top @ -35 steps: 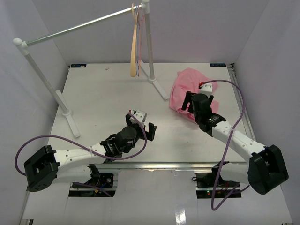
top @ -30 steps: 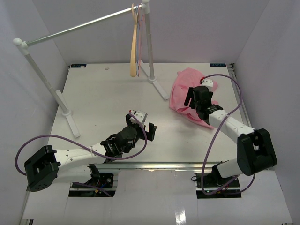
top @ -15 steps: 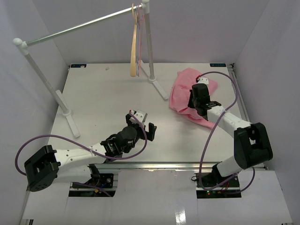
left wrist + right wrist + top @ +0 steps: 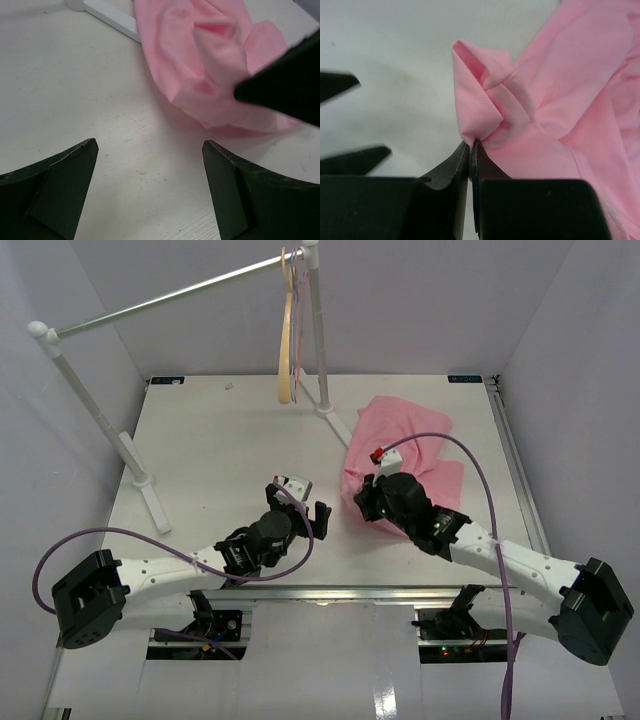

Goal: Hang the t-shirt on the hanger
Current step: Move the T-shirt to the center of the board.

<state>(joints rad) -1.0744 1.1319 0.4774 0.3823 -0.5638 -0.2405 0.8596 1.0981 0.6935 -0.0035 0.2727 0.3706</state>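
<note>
Right of table [image 4: 215, 440] centre, right gripper [image 4: 470, 146] clamps a t-shirt [image 4: 400, 440] fold, cloth trailing back-right; hanger [image 4: 284, 365] hangs from rail [image 4: 170, 300] back-left, nearer the wide-open left gripper [image 4: 150, 145].

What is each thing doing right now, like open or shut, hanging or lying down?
t-shirt: crumpled on the table, one fold pinched, not on the hanger.
hanger: hanging from the rail, bare.
left tool: open, holding nothing.
right tool: shut on a t-shirt fold.
</note>
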